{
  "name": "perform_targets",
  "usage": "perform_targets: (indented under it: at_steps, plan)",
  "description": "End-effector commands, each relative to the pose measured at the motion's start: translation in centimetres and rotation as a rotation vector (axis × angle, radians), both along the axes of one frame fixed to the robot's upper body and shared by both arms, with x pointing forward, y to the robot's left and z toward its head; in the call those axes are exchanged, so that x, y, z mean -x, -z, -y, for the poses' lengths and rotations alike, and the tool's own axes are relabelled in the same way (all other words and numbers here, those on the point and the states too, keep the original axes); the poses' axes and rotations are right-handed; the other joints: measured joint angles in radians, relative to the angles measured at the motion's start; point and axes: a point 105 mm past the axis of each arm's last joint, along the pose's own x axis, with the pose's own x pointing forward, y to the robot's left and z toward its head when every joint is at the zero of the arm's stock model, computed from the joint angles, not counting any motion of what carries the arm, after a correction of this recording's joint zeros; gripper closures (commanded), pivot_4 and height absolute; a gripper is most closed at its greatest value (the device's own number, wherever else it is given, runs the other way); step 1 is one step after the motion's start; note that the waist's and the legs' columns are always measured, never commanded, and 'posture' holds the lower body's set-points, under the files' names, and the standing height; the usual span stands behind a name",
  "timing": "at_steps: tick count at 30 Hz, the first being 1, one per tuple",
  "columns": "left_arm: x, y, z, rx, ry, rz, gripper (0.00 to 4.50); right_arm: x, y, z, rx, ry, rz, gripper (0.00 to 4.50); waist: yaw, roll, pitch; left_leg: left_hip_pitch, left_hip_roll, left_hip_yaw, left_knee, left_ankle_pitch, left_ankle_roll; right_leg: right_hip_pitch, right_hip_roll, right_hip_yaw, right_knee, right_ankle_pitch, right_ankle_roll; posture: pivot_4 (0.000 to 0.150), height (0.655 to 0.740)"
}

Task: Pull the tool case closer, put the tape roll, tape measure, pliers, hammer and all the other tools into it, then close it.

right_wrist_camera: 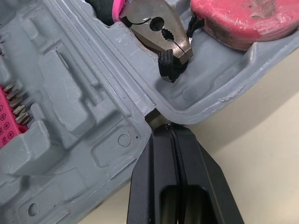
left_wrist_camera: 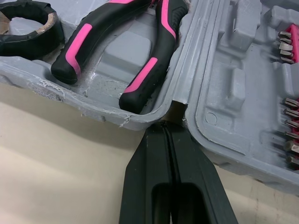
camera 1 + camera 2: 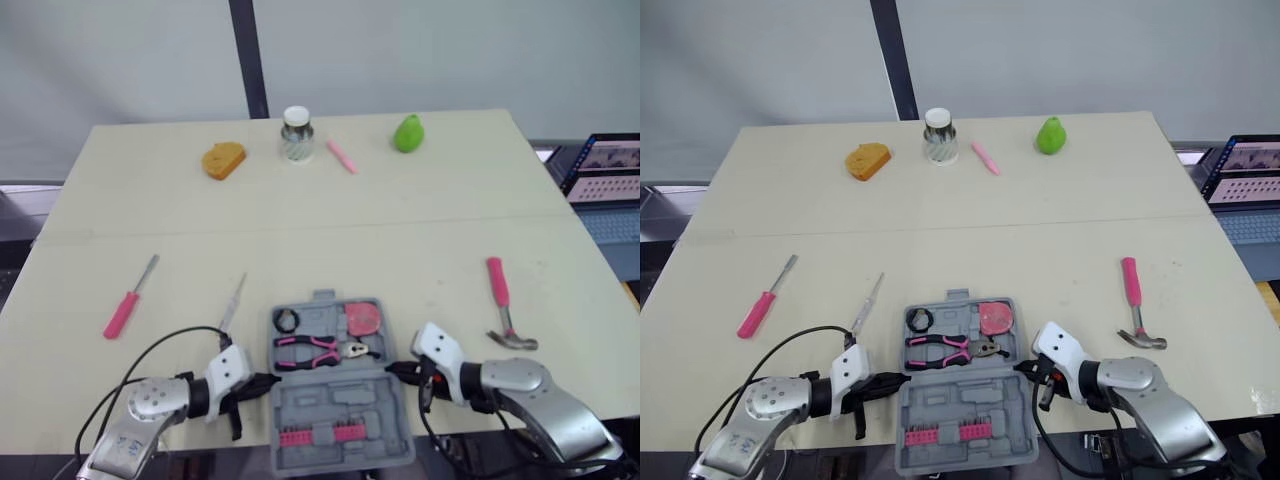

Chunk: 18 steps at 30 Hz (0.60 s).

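Backdrop: pale grey wall with a dark post (image 3: pixel 245 50) rising behind a cream worktop (image 3: pixel 430 240).
Head views, case: the grey tool case (image 3: pixel 340 405) lies open at the worktop's near edge, between the two arms, likely so that both can reach it.
Head views, packed: tape roll (image 3: pixel 287 320), pliers (image 3: pixel 318 349) and pink tape measure (image 3: pixel 363 318) sit in the far half; a row of pink bits (image 3: pixel 320 434) sits in the near half.
Head views, loose tools: the hammer (image 3: pixel 505 312) lies well to the right, a pink-handled screwdriver (image 3: pixel 128 300) well to the left, and a thin screwdriver (image 3: pixel 232 303) just beyond the left arm.
Head views, far edge: orange block (image 3: pixel 223 159), jar (image 3: pixel 297 134), pink pen (image 3: pixel 342 156) and green pear shape (image 3: pixel 408 133), none of them tools.
Left wrist view: the left gripper (image 2: pixel 164 126) has its fingers pressed together, tip touching the case at the hinge notch, beside the pliers' handles.
Right wrist view: the right gripper (image 1: pixel 169 127) is likewise pressed together, tip at the opposite hinge notch, near the pliers' nose and the tape measure's strap.
Judgement: the matched contact on both sides looks meant to steady or shift the case squarely; three tools remain to be packed, and the lid is not yet folded.
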Motion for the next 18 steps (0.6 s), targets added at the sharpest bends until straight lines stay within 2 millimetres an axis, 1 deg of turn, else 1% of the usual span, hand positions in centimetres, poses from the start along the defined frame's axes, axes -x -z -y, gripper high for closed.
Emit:
perform_targets:
  at_steps: [1,7,18]
  plan:
    - [-0.5,-0.5,0.5,0.014,-0.004,0.037,4.45,0.0,-0.4,-0.7,-0.026,-0.018,0.017,4.50,0.000,0.000,0.000,0.000,0.000,0.000,0.000,0.000,0.000,0.000,0.000,0.000,0.000,0.000,0.000,0.150,0.7391]
    - [-1.7,-0.8,0.0,0.000,-0.040,0.068,4.45,-0.5,-0.4,-0.9,-0.028,0.001,0.028,4.50,0.000,0.000,0.000,0.000,0.000,0.000,0.000,0.001,0.000,0.000,0.001,0.000,0.001,0.000,0.000,0.150,0.7391]
    - [-2.7,-1.1,-0.2,0.005,-0.066,0.086,4.45,-1.4,-0.4,-0.7,-0.016,0.038,0.055,4.50,-0.004,0.000,0.000,0.001,0.000,0.000,0.000,0.001,-0.001,0.000,0.002,0.000,0.001,0.000,0.000,0.150,0.7391]
